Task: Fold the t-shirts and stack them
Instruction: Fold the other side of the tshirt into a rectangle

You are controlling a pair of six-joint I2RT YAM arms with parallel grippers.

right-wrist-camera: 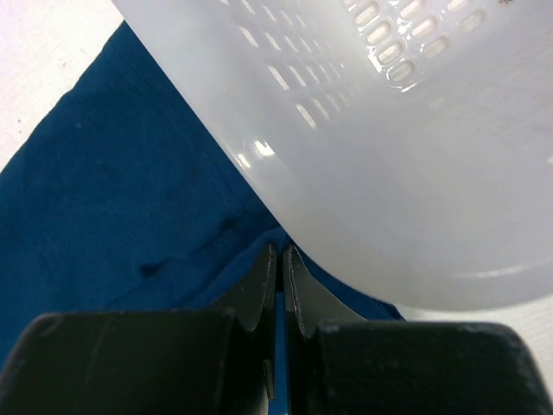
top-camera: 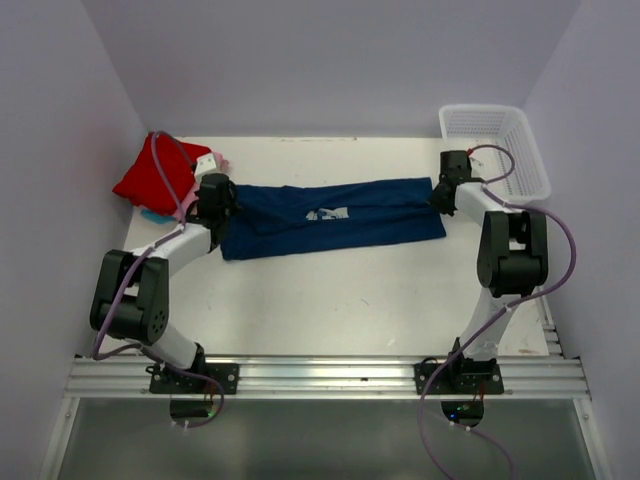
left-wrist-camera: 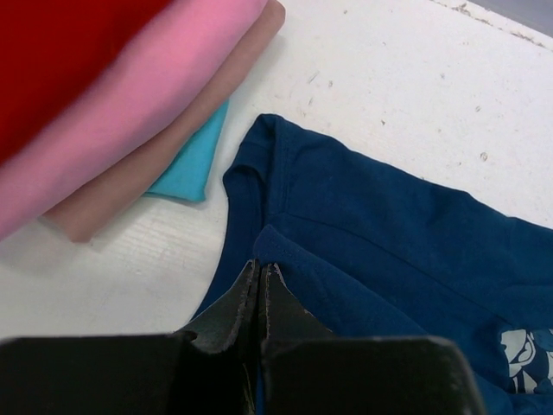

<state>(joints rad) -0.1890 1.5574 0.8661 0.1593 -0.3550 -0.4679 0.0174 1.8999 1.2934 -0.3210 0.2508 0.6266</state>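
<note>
The navy blue t-shirt [top-camera: 330, 215] lies as a long folded band across the table, its pale chest print [top-camera: 327, 213] facing up. My left gripper [top-camera: 226, 204] is shut on the shirt's left end; in the left wrist view the fingertips [left-wrist-camera: 261, 268] pinch a folded edge of navy cloth [left-wrist-camera: 389, 242]. My right gripper [top-camera: 441, 195] is shut on the right end, and blue cloth [right-wrist-camera: 121, 190] shows between its closed fingers [right-wrist-camera: 280, 251]. A stack of folded tees sits at the far left: red [left-wrist-camera: 69, 52] on top, then pink [left-wrist-camera: 147, 95], a tan layer [left-wrist-camera: 173, 147] and teal [left-wrist-camera: 194, 160].
The white mesh basket [top-camera: 497, 150] stands at the back right, and its wall [right-wrist-camera: 389, 156] looms right over my right fingers. The folded stack [top-camera: 155, 180] lies just left of and behind my left gripper. Walls close in the back and both sides.
</note>
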